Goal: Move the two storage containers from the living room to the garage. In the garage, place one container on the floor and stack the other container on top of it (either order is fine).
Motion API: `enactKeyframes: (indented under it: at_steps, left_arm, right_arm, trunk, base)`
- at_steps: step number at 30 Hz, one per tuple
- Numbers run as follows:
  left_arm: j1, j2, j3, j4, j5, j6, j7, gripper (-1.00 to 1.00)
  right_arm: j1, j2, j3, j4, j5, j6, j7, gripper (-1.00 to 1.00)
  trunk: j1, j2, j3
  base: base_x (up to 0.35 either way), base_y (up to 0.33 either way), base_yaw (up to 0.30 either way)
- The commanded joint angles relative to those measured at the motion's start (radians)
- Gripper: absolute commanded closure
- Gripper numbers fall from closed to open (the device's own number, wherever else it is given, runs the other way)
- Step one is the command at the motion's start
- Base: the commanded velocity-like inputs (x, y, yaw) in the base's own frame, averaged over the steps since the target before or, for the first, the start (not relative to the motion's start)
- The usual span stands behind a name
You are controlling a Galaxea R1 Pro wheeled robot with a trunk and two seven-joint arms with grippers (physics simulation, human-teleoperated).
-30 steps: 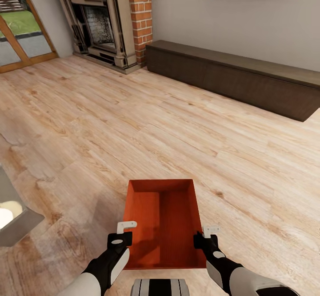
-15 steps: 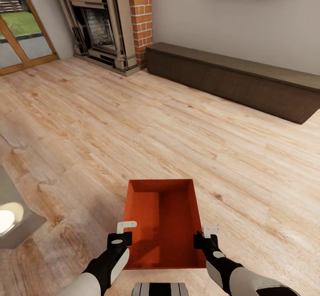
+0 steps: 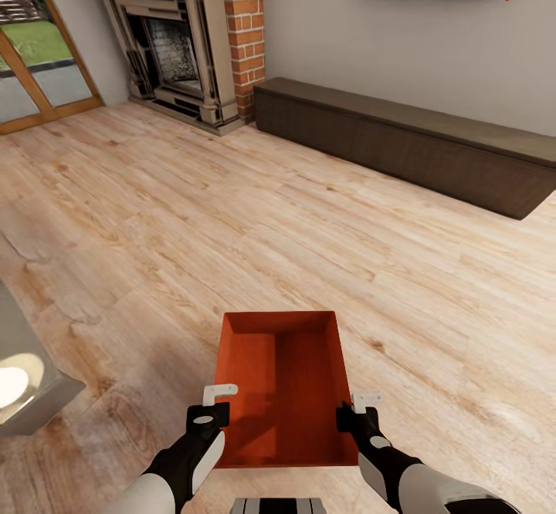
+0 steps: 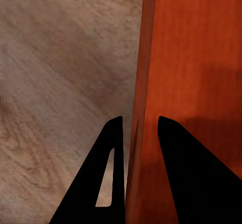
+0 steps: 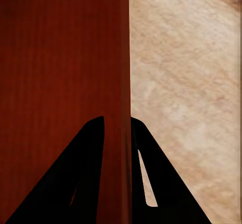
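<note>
Above the living room's plank floor (image 3: 232, 213), one storage container (image 3: 282, 390) is clamped by left gripper (image 3: 218, 397) and right gripper (image 3: 361, 404) on opposite thin walls; seemingly stiff, light, best gripped mid-wall

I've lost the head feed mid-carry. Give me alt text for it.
Both grippers, left and right, clamp opposite side walls of an open-topped red-orange rectangular storage container above light wood plank floor. Ahead stand a red-brick fireplace and long dark low cabinet.
</note>
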Motion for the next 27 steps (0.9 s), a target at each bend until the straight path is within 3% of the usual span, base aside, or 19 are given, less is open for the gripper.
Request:
enactKeyframes:
  at_steps: [1,27]
  left_arm:
    - [0.0,0.001,-0.01,-0.003,0.002,0.006,0.011,1.0]
    - [0.0,0.001,-0.01,-0.003,0.002,0.006,0.01,1.0]
  right_arm:
    - [-0.001,0.0,0.009,0.003,-0.02,-0.005,-0.002,1.0]
    - [-0.001,0.006,0.009,0.003,-0.013,-0.006,-0.001,1.0]
  trunk:
    - [-0.004,0.007,0.003]
    - [-0.104,0.189,0.084]
  base:
    - [0.0,0.0,0.0]
    - [0.0,0.0,0.0]
